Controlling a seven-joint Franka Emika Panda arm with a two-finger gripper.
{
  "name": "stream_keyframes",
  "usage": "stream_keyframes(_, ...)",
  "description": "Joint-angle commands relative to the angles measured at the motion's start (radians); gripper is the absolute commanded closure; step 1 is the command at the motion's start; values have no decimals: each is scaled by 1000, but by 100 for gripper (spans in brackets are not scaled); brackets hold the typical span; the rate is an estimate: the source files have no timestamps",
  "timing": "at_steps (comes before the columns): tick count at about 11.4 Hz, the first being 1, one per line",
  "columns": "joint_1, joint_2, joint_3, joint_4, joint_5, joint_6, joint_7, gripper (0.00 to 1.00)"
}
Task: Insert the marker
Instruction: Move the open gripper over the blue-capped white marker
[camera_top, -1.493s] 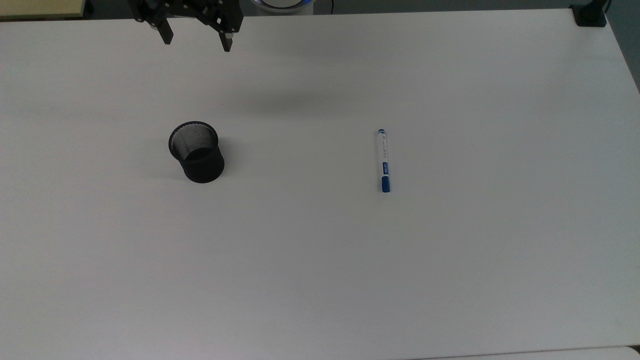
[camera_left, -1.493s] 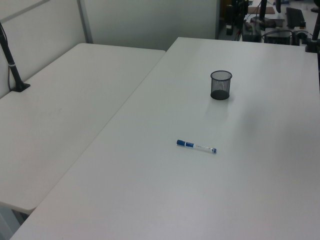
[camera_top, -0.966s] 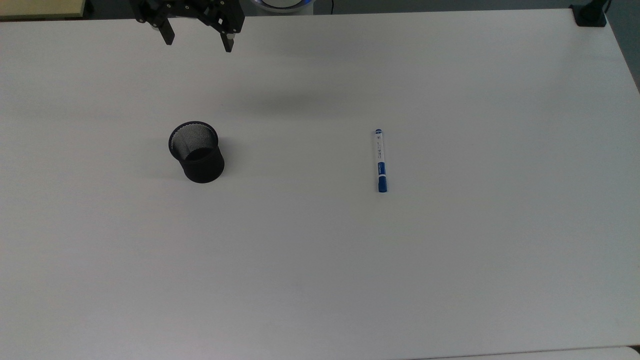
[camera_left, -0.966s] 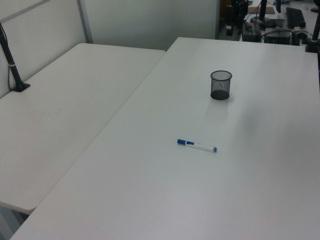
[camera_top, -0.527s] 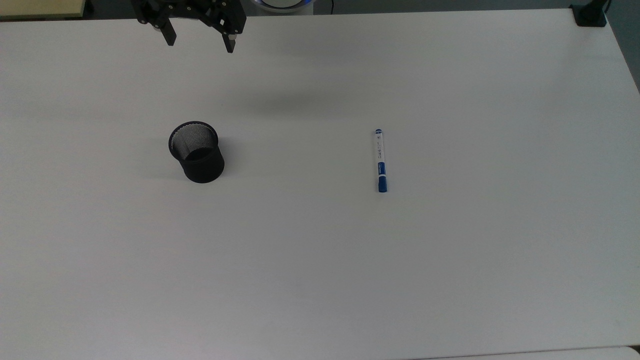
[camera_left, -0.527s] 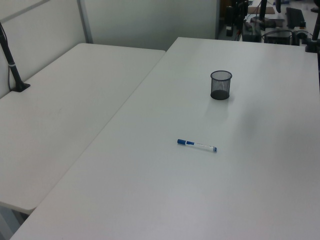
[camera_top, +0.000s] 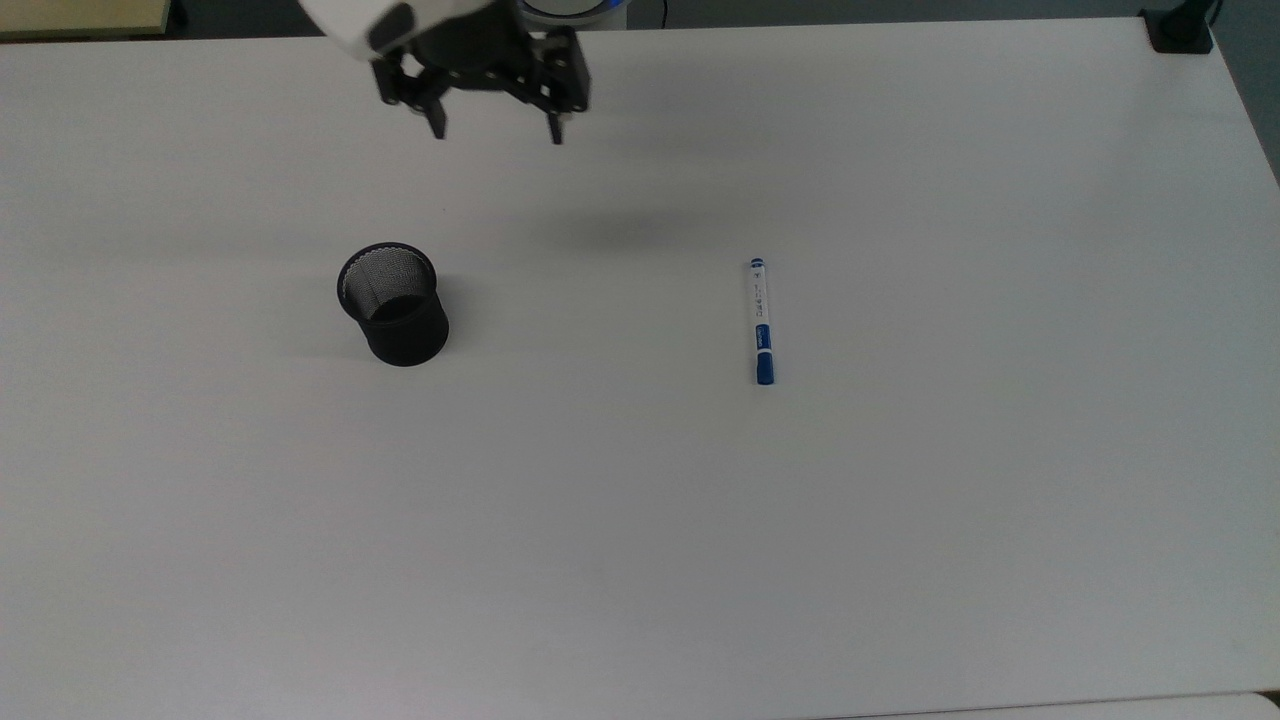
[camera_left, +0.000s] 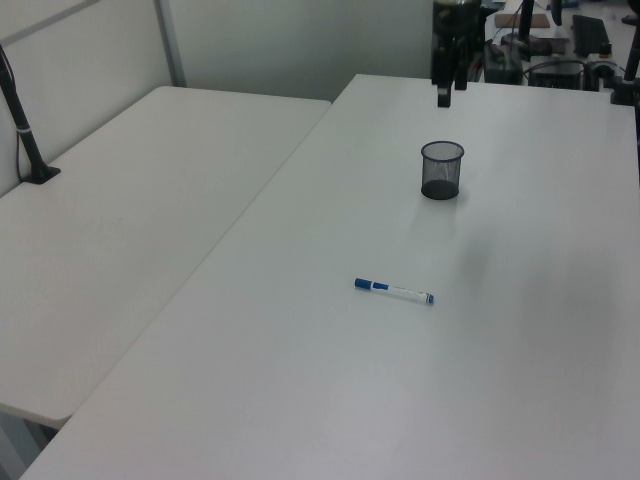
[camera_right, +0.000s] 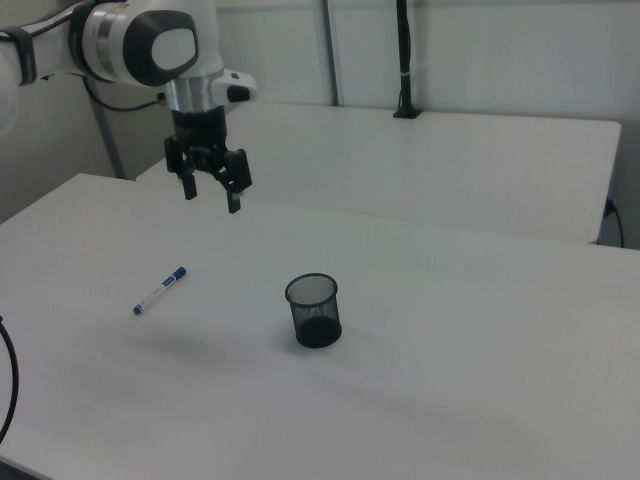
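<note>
Slid my gripper (camera_top: 494, 130) over toward the top view's right since the last frame, and it's hanging in the air with fingers spread wide, nothing in them. The marker (camera_top: 763, 321) lies flat on the table (camera_top: 900, 520), well right of the cup (camera_top: 393, 303) in the top view.

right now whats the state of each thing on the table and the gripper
marker: lying flat on the table, apart from the cup, not held
cup: upright, mouth open, nothing inside
gripper: raised above the table, jaws open, empty
table: bears the marker and cup
</note>
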Motion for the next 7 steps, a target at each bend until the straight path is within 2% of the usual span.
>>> stream_keyframes(1,110,81,-6,6,-13,14,22,0)
stream_keyframes(4,202,163,-6,16,-4,91,124,0)
stream_keyframes(7,285,288,-3,17,-10,217,192,3)
